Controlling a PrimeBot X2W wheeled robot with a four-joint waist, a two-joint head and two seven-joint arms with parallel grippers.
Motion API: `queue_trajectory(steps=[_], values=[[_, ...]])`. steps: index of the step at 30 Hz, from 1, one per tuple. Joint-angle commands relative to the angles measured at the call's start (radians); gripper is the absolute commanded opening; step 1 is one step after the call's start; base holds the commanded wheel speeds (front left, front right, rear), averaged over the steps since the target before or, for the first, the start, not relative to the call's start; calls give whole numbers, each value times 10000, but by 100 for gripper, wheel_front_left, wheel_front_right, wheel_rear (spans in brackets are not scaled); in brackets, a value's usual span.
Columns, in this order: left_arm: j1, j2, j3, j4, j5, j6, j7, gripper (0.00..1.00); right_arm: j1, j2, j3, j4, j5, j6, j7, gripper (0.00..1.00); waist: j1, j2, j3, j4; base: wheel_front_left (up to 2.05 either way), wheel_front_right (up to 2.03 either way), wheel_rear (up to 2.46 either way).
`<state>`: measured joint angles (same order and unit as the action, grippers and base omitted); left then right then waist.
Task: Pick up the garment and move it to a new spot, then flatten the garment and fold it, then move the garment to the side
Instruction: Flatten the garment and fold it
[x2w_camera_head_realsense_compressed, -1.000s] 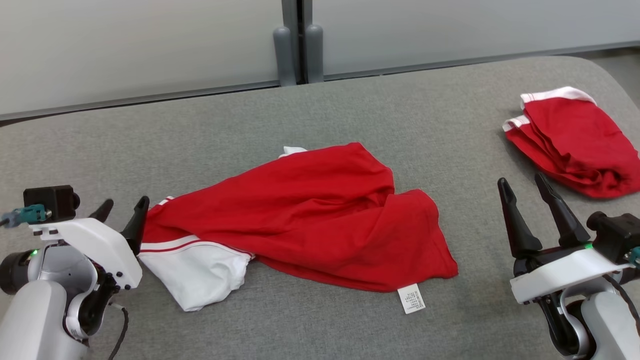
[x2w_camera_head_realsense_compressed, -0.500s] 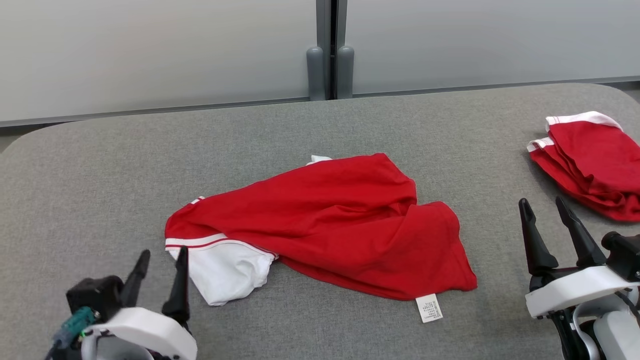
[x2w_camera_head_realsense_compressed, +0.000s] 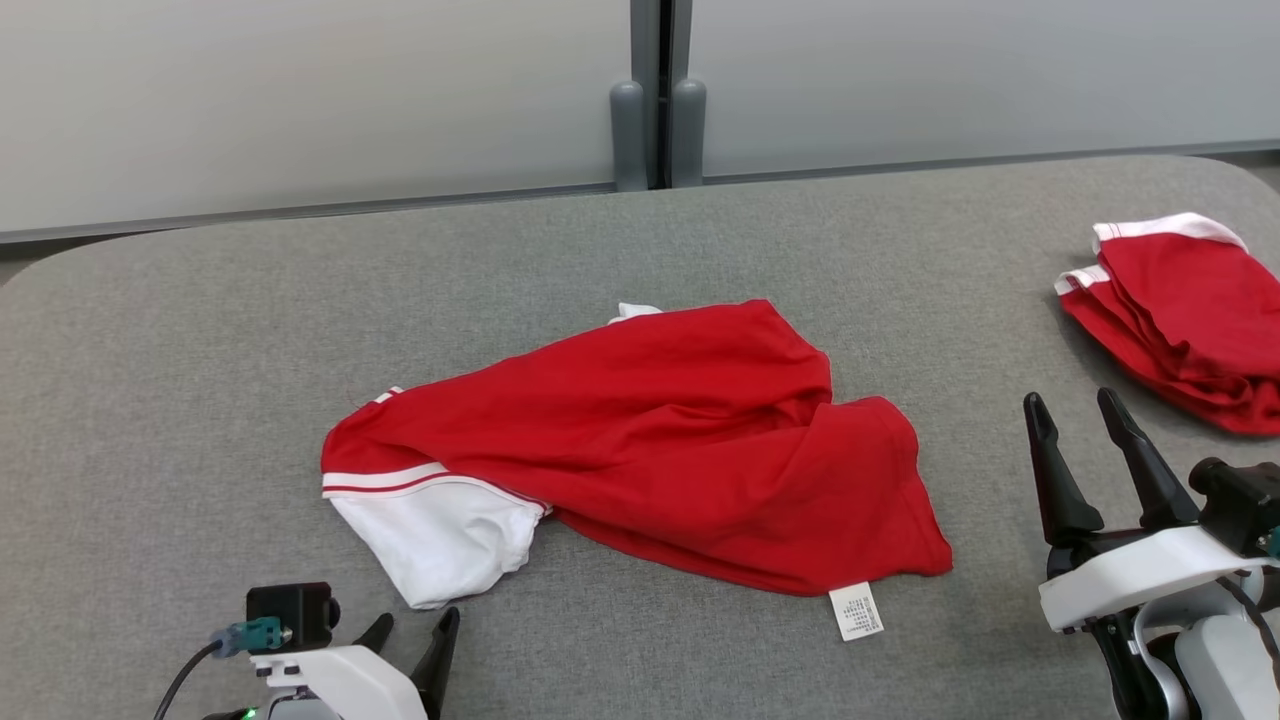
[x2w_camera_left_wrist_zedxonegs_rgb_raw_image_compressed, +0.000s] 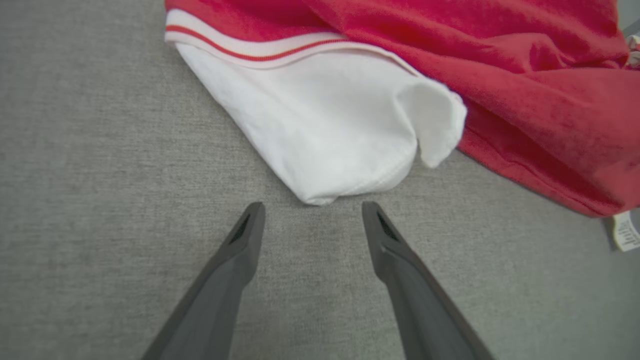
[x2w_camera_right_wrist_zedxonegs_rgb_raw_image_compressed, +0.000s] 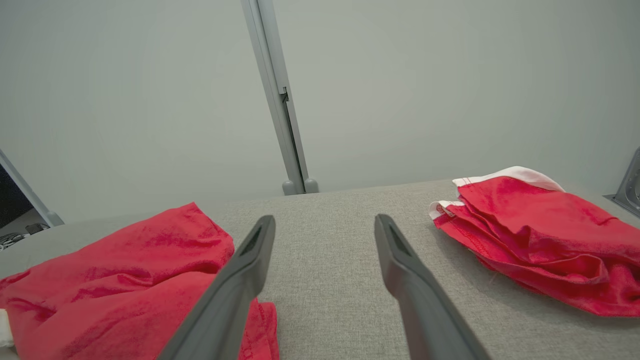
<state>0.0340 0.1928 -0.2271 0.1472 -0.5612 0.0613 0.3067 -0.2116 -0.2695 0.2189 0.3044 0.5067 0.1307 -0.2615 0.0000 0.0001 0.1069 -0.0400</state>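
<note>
The garment (x2w_camera_head_realsense_compressed: 650, 430) is a red shirt with a white sleeve (x2w_camera_head_realsense_compressed: 440, 540), lying crumpled in the middle of the grey table (x2w_camera_head_realsense_compressed: 200, 350). My left gripper (x2w_camera_head_realsense_compressed: 418, 620) is open at the near edge. In the left wrist view its fingers (x2w_camera_left_wrist_zedxonegs_rgb_raw_image_compressed: 310, 207) stop just short of the white sleeve (x2w_camera_left_wrist_zedxonegs_rgb_raw_image_compressed: 320, 130) without touching it. Off the garment's right side, my right gripper (x2w_camera_head_realsense_compressed: 1068, 398) is open and empty. Its wrist view looks between the fingers (x2w_camera_right_wrist_zedxonegs_rgb_raw_image_compressed: 322, 220) at bare table, with the garment (x2w_camera_right_wrist_zedxonegs_rgb_raw_image_compressed: 125, 270) to the left.
A second red garment (x2w_camera_head_realsense_compressed: 1180, 310), roughly folded, lies at the table's right edge, and appears as a red garment (x2w_camera_right_wrist_zedxonegs_rgb_raw_image_compressed: 530, 225) in the right wrist view. A white care label (x2w_camera_head_realsense_compressed: 855, 610) sticks out from the near hem. Grey wall panels (x2w_camera_head_realsense_compressed: 300, 90) stand behind the table.
The head camera shifted. My left gripper has drawn back from the garment's left end to the near edge below the white sleeve. The right gripper and garment have stayed put.
</note>
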Motion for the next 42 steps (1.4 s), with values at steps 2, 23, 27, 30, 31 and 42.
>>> queue_trajectory(steps=[2,23,27,30,31,42], values=[[-408,49,-39,346,-95,-97,189,100,-124,-105,36,-8,63,3,-47,100,0,-1,180,-140,0,0,0],[-258,1049,-285,-1029,-468,-422,2000,0,-44,-164,87,211,108,3,-48,100,0,-1,19,179,0,0,0],[141,1739,-296,-1829,-786,-551,3119,0,-2,-218,191,260,117,2,-48,100,0,-1,-90,448,0,0,0],[386,2265,-227,-2146,-971,-566,3920,0,-2,-264,275,309,142,2,-47,100,0,-1,-144,546,0,0,0],[436,2432,-175,-2189,-1012,-542,4107,0,-13,-274,294,324,155,2,-45,100,0,-1,-151,562,0,0,0],[731,2548,189,-2057,-887,-208,3646,100,-73,-398,570,456,304,2,109,100,0,-1,-274,438,0,0,0]])
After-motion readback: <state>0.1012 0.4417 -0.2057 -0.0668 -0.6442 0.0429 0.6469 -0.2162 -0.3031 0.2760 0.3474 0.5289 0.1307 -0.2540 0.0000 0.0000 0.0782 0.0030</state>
